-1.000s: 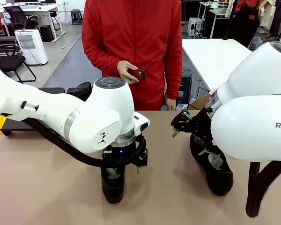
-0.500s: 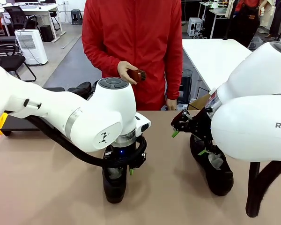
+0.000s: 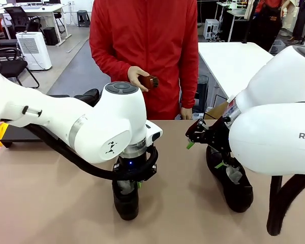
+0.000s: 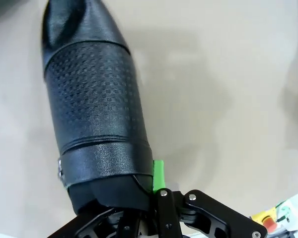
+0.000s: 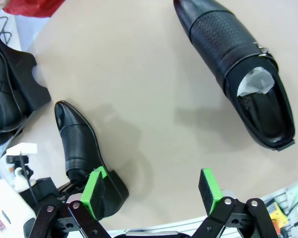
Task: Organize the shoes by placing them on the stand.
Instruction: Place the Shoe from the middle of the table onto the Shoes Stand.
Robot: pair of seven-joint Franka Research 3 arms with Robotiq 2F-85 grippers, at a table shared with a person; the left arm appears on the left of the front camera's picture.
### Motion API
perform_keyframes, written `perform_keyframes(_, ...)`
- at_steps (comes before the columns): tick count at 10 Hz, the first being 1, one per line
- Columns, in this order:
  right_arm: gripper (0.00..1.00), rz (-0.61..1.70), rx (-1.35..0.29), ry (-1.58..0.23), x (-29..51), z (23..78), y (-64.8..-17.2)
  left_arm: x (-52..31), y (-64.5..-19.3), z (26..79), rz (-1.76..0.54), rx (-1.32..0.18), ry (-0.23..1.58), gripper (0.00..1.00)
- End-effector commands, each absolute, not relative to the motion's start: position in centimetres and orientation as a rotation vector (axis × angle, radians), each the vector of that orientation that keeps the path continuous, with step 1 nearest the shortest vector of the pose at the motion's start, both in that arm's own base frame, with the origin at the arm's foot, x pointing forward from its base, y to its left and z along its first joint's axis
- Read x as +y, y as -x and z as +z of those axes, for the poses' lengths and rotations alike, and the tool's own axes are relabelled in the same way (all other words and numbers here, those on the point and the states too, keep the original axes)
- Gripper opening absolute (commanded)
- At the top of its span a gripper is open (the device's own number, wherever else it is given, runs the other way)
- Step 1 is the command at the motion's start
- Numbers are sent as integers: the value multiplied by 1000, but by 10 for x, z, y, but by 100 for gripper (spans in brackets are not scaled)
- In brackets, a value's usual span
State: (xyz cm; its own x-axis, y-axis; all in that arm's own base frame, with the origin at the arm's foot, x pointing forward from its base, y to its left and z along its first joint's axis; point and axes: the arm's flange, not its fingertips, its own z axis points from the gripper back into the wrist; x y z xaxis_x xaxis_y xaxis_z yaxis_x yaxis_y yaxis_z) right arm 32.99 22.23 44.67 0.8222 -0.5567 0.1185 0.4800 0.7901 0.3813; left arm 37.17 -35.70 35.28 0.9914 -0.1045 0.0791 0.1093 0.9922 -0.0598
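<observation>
Tightened over the last second: left hand [image 3: 128,185], wider before, now pinched narrow on the collar at the side of the left shoe [image 3: 126,202], and shifted slightly sideways above it. Gripped there, most likely, because the side rim is a thin edge such slim fingers can bite for a lift. From the left wrist, one green pad [image 4: 159,173] pressed flat against the outside of the shoe's side. Resting on the desk [image 3: 51,203] at the near edge, left of middle, and not visibly raised.

To the right and a little farther, right hand [image 3: 204,155] spread wide and holding nothing, hanging just above the right shoe [image 3: 237,192], with white paper stuffing [image 5: 256,82] showing in the opening. Probably poised for the same rim grip.

Farther left, toward the far edge of the desk, the stand [image 3: 12,136], low and black, already carrying a further shoe [image 3: 88,96]. From the right wrist, seemingly more than one there, but cut by the picture edge and not to be counted.

Farthest, beyond the desk, a person [image 3: 142,40] in red, with a small brown brush [image 3: 150,80] held at waist height, apart from the shoes.

Counted: two shoes loose on the desk, two hands, one stand, one brush.
</observation>
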Motion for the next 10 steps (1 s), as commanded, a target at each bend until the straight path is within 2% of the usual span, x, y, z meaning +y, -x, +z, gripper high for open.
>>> perform_keyframes(1, 100, -545, -230, -350, 221, 448, -331, -330, -348, 402, -99, -142, 88, 0)
perform_keyframes(3, 100, -545, -230, -350, 221, 448, -331, -290, -331, 462, -88, -230, 134, 0)
perform_keyframes(5, 100, -545, -230, -350, 221, 448, -331, -231, -342, 506, -31, -405, 102, 0)
perform_keyframes(6, 100, -545, -230, -350, 221, 448, -331, -207, -355, 514, 0, -450, 127, 0)
perform_keyframes(8, 100, -545, -230, -350, 221, 448, -331, -140, -397, 521, 41, -539, 56, 0)
perform_keyframes(10, 100, -545, -230, -350, 221, 448, -331, -85, -440, 502, 78, -452, -45, 0)
